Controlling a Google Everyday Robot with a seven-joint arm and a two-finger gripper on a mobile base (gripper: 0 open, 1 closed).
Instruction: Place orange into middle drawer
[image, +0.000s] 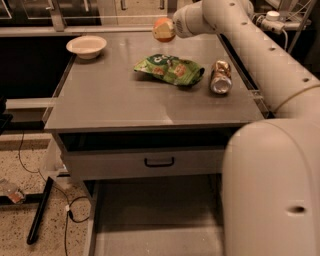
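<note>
- Where the far edge of the bench (125, 102) runs, the orange (162, 30) is held aloft, grasped by the gripper (169, 28).
- The middle drawer (155, 220) is seen pulled out below the front edge.

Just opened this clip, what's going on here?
The robot's arm reaches across the cabinet top, with its gripper right at the orange near the far edge. The middle drawer stands pulled open below; the orange is not yet in it. A white bowl, a green snack bag and a can on its side lie on the top.
</note>
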